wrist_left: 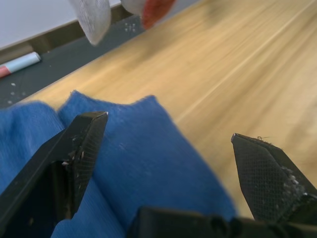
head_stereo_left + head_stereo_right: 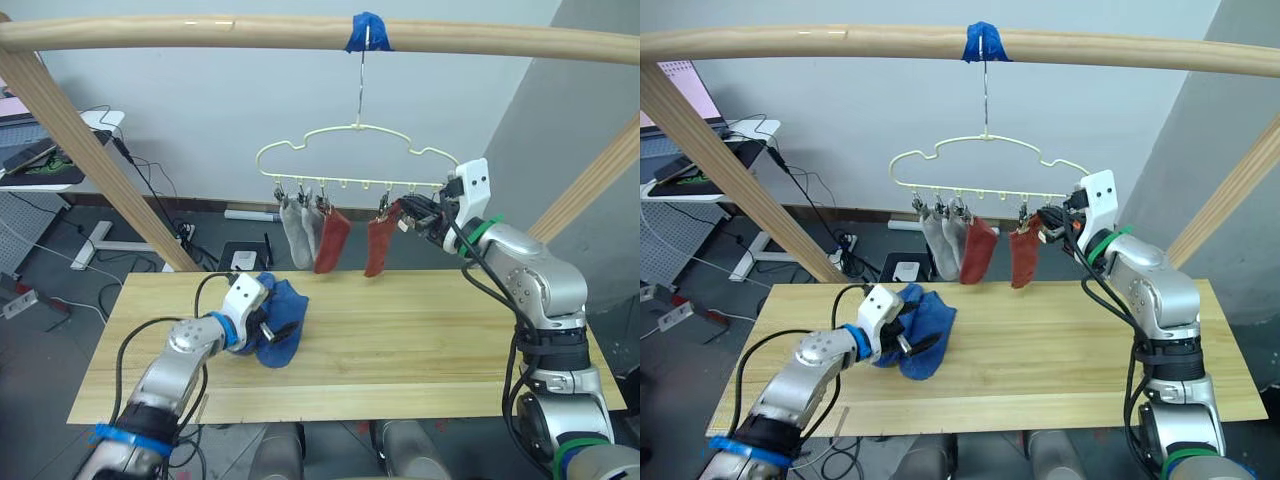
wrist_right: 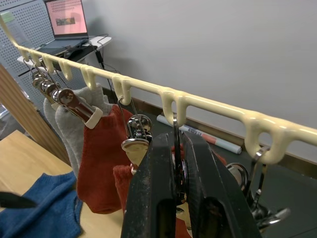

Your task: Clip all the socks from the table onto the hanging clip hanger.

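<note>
While our right gripper [image 2: 408,215], right of centre, held its fingers closed on a clip [image 3: 179,173] of the clip hanger [image 2: 345,150], our left gripper [image 1: 168,144] spread open fingers over the blue socks [image 2: 280,320] on the bench [image 2: 420,330] at lower left. We judged the fingers might catch both socks together, since they lay bunched.

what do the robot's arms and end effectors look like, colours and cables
Both arms are silver-grey metal with black cables looped along them. The left end effector has a white housing and a blue wrist band; the right end effector has a white housing and a green band. Fingers are black and textured.
</note>
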`<move>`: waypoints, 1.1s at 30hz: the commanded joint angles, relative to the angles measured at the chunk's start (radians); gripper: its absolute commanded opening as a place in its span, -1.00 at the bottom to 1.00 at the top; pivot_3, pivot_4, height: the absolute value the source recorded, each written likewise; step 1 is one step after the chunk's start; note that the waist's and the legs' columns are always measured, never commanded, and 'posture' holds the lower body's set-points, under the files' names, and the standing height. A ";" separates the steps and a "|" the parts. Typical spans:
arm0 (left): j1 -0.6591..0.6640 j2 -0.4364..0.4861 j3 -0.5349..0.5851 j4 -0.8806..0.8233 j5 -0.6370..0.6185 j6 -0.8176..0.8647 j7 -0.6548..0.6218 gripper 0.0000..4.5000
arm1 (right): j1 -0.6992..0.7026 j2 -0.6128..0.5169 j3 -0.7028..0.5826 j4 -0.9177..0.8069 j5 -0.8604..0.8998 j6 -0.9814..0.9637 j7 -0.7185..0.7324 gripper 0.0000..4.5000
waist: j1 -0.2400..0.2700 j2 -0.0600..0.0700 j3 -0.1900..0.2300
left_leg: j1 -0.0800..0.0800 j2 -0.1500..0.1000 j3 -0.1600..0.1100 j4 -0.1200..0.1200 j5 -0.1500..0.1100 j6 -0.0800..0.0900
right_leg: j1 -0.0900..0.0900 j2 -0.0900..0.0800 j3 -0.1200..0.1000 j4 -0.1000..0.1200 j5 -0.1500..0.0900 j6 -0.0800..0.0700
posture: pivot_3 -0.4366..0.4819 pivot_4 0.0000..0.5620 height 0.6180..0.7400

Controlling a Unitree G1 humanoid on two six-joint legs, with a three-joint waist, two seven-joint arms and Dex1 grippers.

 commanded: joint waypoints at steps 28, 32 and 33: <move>-0.240 -0.108 -0.077 0.532 0.144 -0.391 -0.237 -0.43 | 0.004 0.018 -0.043 -0.057 0.039 0.047 -0.082 -1.00 | -0.027 0.000 0.000 | -0.002 0.000 0.000 0.000 0.000 0.000 | -0.001 0.000 0.000 0.000 0.000 0.001 | -0.37 -0.34 1.00; -0.184 -0.117 -0.068 0.414 0.106 -0.385 -0.265 -0.95 | 0.001 0.020 -0.038 -0.048 0.036 0.038 -0.082 -1.00 | -0.028 0.000 0.000 | -0.002 0.000 -0.001 0.000 0.000 0.000 | -0.001 0.000 0.000 0.000 0.000 0.001 | -0.34 -0.37 1.00; -0.170 -0.119 -0.063 0.379 0.093 -0.378 -0.270 -0.98 | 0.001 0.020 -0.037 -0.047 0.037 0.037 -0.081 -1.00 | -0.028 0.000 0.000 | -0.002 0.000 -0.001 0.000 0.000 0.000 | -0.001 0.000 -0.001 0.000 0.000 0.001 | -0.34 -0.37 1.00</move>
